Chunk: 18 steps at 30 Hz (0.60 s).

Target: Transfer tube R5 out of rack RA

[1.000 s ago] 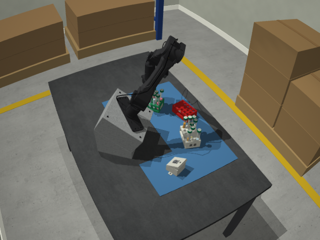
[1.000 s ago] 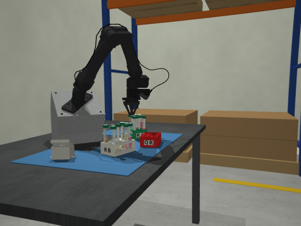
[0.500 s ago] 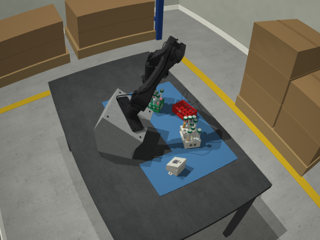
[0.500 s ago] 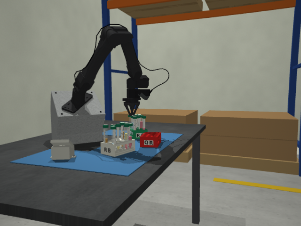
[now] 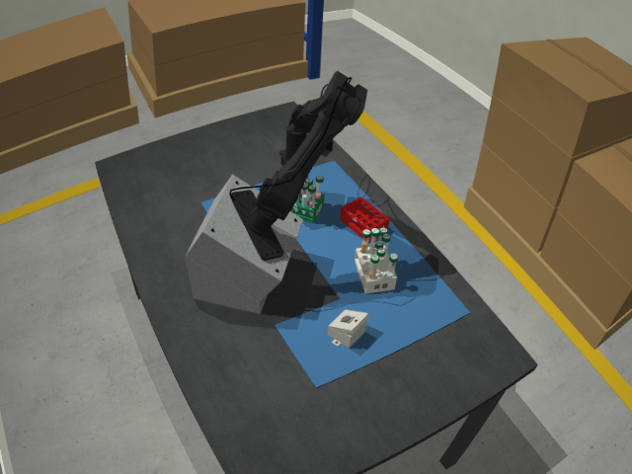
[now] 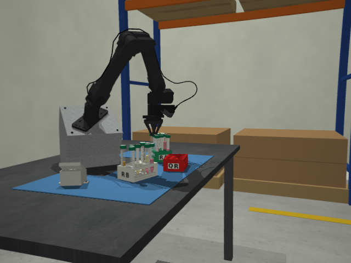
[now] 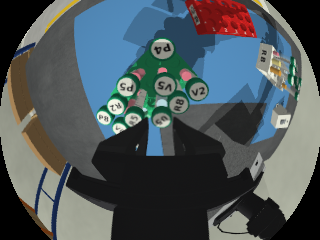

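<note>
In the exterior view, from left to right, the button box (image 5: 348,329) (image 6: 73,176) (image 7: 280,117) stands near the front-left end of the mat (image 5: 326,367) (image 6: 113,195) (image 7: 100,40), well apart from the arm's wrist. Next comes the sloped pedestal (image 5: 219,276) (image 6: 90,149). From it the arm (image 5: 306,153) (image 6: 117,66) (image 7: 255,215) climbs to a high elbow, then its forearm drops steeply. RB (image 5: 380,282) (image 6: 125,173) (image 7: 265,60) stands level on the mat, its tubes' green caps well below the elbow, with mat between it and the button box.

The gripper (image 6: 153,133) (image 7: 160,121) points straight down at RA (image 5: 308,212) (image 6: 161,155) (image 7: 171,65), fingertips at about the height of the caps. Its fingers are partly open, a narrow gap between them and nothing gripped. In the wrist view the caps crowd close ahead of the tips, leaving little sideways room there. R5 cannot be picked out: some cap labels are partly hidden or too small to read, so its well cannot be told.

QR (image 5: 352,224) (image 6: 175,165) (image 7: 220,22) sits rightmost, near RB and toward the far long edge of the table (image 5: 178,382) (image 6: 56,221) (image 7: 50,90) from the pedestal, with no tubes standing in it.
</note>
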Available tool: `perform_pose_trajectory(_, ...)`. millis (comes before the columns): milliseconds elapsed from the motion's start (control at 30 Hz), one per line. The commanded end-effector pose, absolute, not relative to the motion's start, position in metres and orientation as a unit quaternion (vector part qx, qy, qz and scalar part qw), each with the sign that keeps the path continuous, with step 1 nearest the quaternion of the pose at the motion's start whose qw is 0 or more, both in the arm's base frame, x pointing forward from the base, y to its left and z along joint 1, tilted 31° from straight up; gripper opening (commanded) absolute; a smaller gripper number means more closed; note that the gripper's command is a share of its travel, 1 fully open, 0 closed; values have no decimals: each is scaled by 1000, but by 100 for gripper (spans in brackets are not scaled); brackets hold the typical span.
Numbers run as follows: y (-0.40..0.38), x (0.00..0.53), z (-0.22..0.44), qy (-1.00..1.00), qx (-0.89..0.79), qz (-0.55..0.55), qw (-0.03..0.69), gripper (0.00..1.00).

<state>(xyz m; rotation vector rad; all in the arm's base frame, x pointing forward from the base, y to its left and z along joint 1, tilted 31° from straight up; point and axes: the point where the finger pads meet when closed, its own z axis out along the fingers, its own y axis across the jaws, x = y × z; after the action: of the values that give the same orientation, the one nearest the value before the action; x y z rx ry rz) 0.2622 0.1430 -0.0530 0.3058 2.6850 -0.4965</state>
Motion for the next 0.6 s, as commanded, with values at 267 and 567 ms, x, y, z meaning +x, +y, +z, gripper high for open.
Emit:
perform_pose_trajectory(267,150,274,-52,957,108,-167,212,30)
perform_pose_trajectory(567,152,275,-49,957,109,-164,215,0)
